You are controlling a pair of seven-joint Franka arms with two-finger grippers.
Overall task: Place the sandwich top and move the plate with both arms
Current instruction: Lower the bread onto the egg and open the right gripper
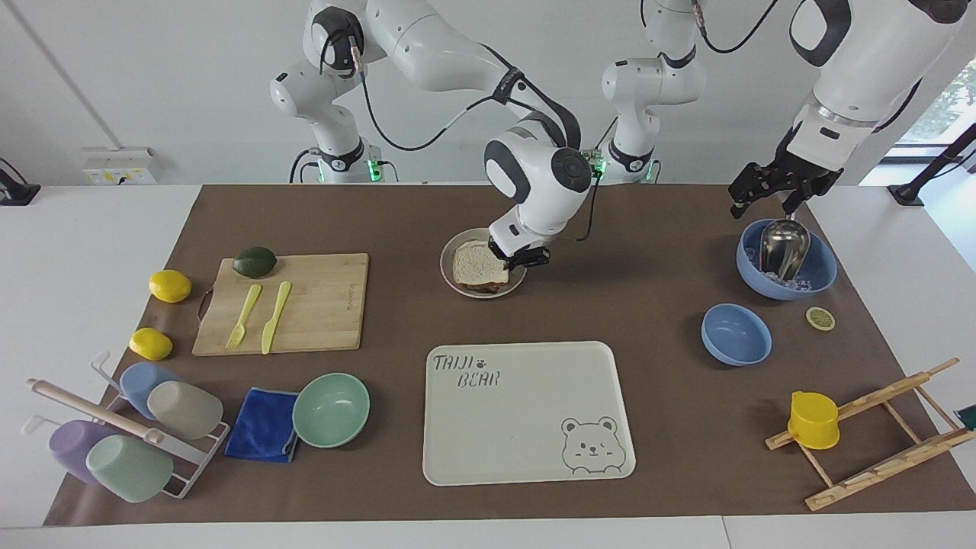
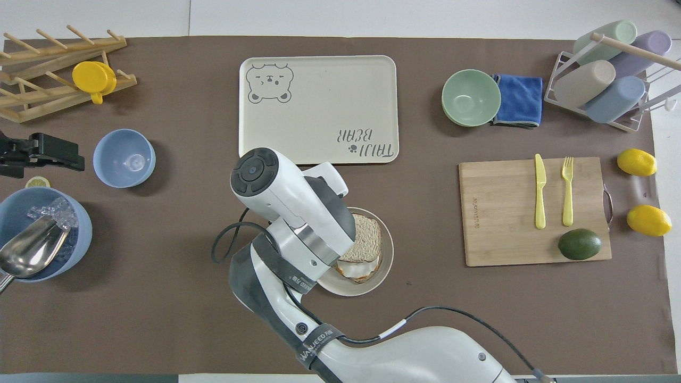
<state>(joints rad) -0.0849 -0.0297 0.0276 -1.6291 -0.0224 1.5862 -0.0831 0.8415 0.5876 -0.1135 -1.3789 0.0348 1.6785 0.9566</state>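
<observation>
The plate (image 1: 520,284) sits on the worktop (image 1: 648,252) nearer to the robots than the tray (image 1: 526,412), with bare mat between them. On the plate lies a stack: the egg slice (image 2: 357,268) below, its white showing at the edge nearer the robots, and the sandwich top (image 1: 476,264) lying on it, nearly square with the stack.

The right gripper (image 1: 518,255) is down at the plate, at the edge of the sandwich top toward the left arm's end of the worktop. Its fingers are clenched on that edge of the bread. In the overhead view the right arm's wrist covers that side of the plate, so the grip itself is hidden there.

The left gripper (image 1: 772,189) hangs in the air over the rim of the ice bowl (image 1: 820,267), toward the left arm's end from the tray; its fingers are spread and hold nothing. That arm waits. A metal scoop (image 1: 782,248) stands in the ice bowl.

A small blue bowl (image 1: 736,334) lies between the ice bowl and the tray. The cutting board (image 1: 320,305) lies toward the right arm's end from the plate.
</observation>
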